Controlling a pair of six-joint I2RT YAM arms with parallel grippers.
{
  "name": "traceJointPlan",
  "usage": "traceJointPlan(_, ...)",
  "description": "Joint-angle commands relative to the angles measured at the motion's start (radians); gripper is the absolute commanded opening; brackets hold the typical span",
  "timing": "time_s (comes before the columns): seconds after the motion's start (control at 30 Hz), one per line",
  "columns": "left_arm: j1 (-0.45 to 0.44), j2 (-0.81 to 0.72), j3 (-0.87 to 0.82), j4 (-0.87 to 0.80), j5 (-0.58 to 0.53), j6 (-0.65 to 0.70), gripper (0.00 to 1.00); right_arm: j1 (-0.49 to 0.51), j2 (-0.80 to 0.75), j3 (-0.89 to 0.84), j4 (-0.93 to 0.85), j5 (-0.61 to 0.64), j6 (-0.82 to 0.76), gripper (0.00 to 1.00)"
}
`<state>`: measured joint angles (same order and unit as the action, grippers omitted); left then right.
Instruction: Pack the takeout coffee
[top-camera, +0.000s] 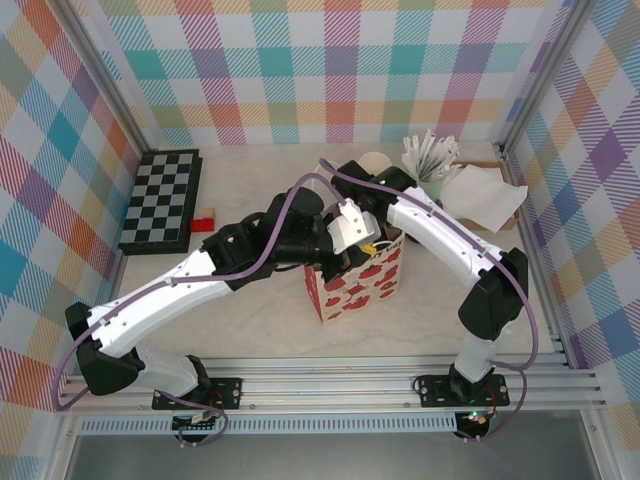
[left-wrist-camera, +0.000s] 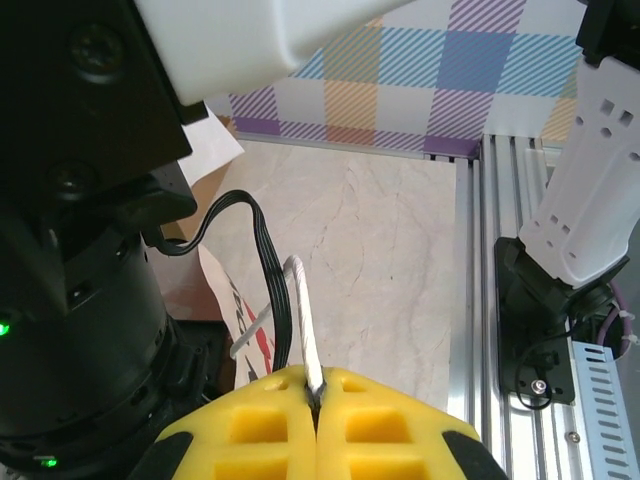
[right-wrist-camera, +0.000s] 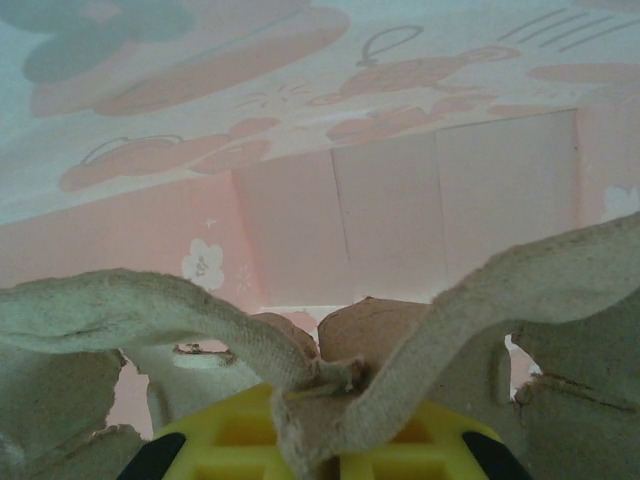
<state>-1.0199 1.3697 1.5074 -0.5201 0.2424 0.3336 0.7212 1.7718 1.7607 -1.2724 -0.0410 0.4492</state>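
Chessboard (top-camera: 160, 200) near gift bag (top-camera: 360, 290), left hand (left-wrist-camera: 318, 400) pinched on its white handle (left-wrist-camera: 303, 310); right hand (right-wrist-camera: 320, 445) clamped on pulp carrier (right-wrist-camera: 200, 310) inside

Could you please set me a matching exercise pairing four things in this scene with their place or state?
Things:
1 chessboard
2 red-patterned bag
3 left tool
4 right tool

Place or state:
A shut on pulp carrier
B far left of table
C shut on white cord handle
D mid-table

Pairs: 1-B, 2-D, 3-C, 4-A.
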Motion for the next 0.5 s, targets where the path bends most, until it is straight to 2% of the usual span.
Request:
traceJointPlan(0.0, -0.008, -0.025, 0.006, 0.012, -0.001, -0.023, 0.00, 0.006, -0.034, -0.018, 0.002, -0.007, 0.015, 0.00)
traceJointPlan(0.17, -0.004, -0.018, 0.009, 0.032, -0.025, -0.066, 0.00, 0.011, -0.013, -0.010, -0.025, 0.005, 0.011, 0.00)
traceJointPlan(0.27, 0.011, -0.047, -0.016, 0.077, 0.023, -0.094, 0.00, 0.024, 0.002, 0.003, -0.052, 0.036, 0.001, 0.00)
traceJointPlan(0.47, 0.045, -0.092, -0.028, 0.059, 0.036, -0.098, 0.00, 0.034, 0.002, 0.017, -0.067, 0.062, -0.013, 0.00)
